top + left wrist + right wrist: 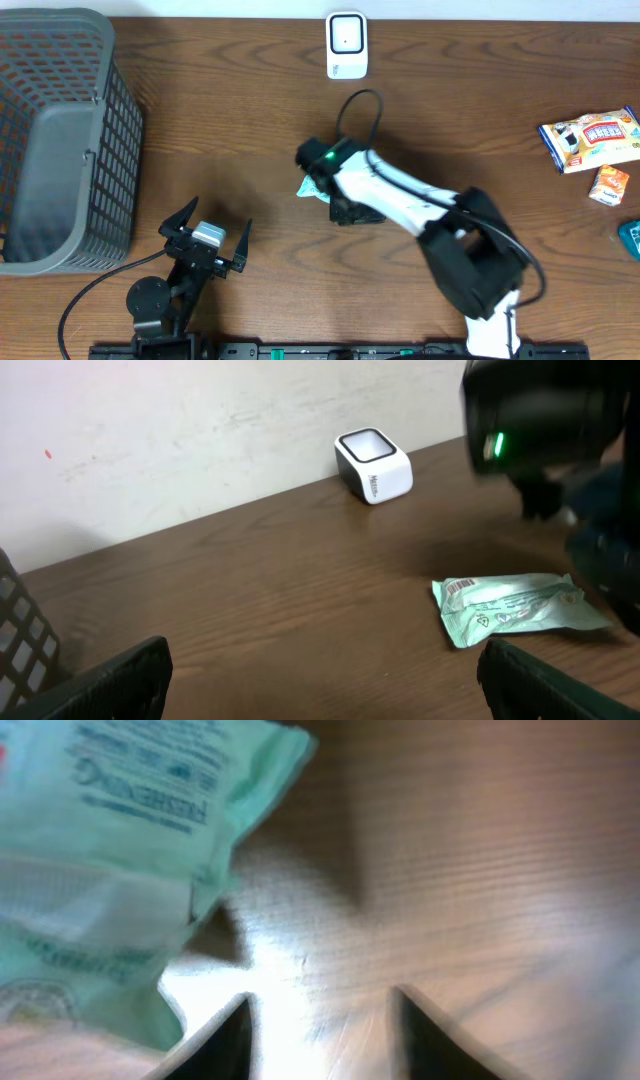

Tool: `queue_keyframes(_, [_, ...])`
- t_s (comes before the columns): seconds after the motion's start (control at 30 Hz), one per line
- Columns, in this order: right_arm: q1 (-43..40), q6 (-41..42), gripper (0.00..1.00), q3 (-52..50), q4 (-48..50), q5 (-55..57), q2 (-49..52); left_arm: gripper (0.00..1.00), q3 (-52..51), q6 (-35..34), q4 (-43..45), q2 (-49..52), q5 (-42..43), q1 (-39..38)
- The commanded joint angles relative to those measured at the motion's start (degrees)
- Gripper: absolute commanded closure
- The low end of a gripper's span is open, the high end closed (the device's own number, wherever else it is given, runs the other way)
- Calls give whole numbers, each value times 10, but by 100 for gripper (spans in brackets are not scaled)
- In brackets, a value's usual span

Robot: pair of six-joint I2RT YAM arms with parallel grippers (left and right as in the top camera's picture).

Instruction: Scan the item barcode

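Green packet (312, 188) lies flat near the middle of the worktop (200, 120). Your right gripper (320, 1030) sits just beside it, fingers partly apart over bare wood, gripping nothing. The scanner (346, 44) stands at the far edge, with a stretch of open wood between it and the packet. Your left gripper (217, 220) hangs spread wide and empty near the front edge, beside the basket (120, 110) that fills the left end. Snack packs (590, 138) sit along the right edge.
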Motion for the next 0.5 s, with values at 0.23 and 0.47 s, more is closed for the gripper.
queue_keyframes(0.23, [-123, 110, 1, -2, -32, -137, -149, 2, -12, 7, -19, -2, 7, -2])
queue_keyframes(0.47, [-92, 223, 1, -87, 65, -139, -170, 2, -12, 8, -19, -2, 7, -2])
